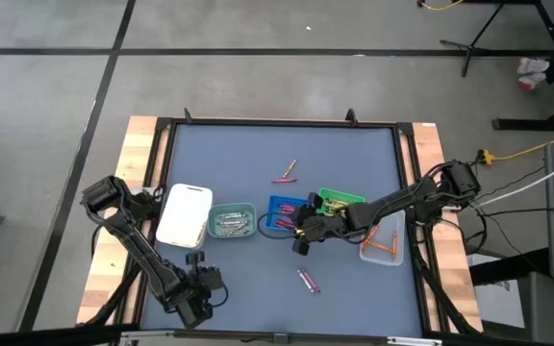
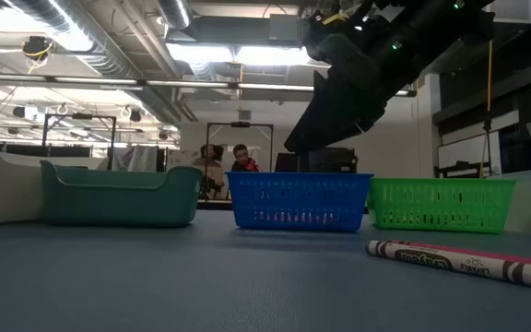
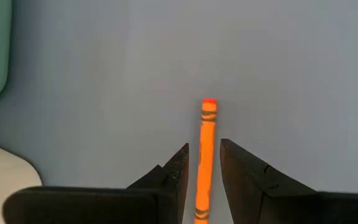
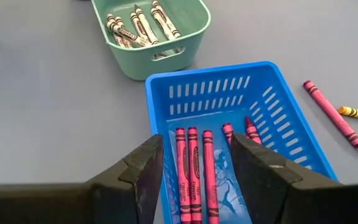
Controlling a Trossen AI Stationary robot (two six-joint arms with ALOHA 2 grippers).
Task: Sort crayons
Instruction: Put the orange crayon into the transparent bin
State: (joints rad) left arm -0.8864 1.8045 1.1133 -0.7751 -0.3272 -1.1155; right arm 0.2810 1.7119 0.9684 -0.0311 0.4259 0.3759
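Note:
My left gripper (image 3: 204,163) is low over the mat at the near left (image 1: 200,261). It is open by a narrow gap, and its fingers stand on either side of an orange crayon (image 3: 207,134) that lies on the mat, along the fingers. My right gripper (image 4: 197,165) is open and empty above the blue tray (image 4: 272,109), which holds several red crayons (image 4: 194,168). It also shows in the high view (image 1: 301,237). The teal tray (image 4: 166,43) holds several grey crayons (image 4: 135,25).
The trays stand in a row: white (image 1: 185,213), teal (image 1: 231,219), blue (image 1: 279,207), green (image 1: 342,199), and a clear one (image 1: 383,248) with orange crayons. Loose crayons lie at the far middle (image 1: 285,173) and the near middle (image 1: 308,281), and a pink (image 4: 334,115) and a yellow one (image 4: 356,113) lie beside the blue tray.

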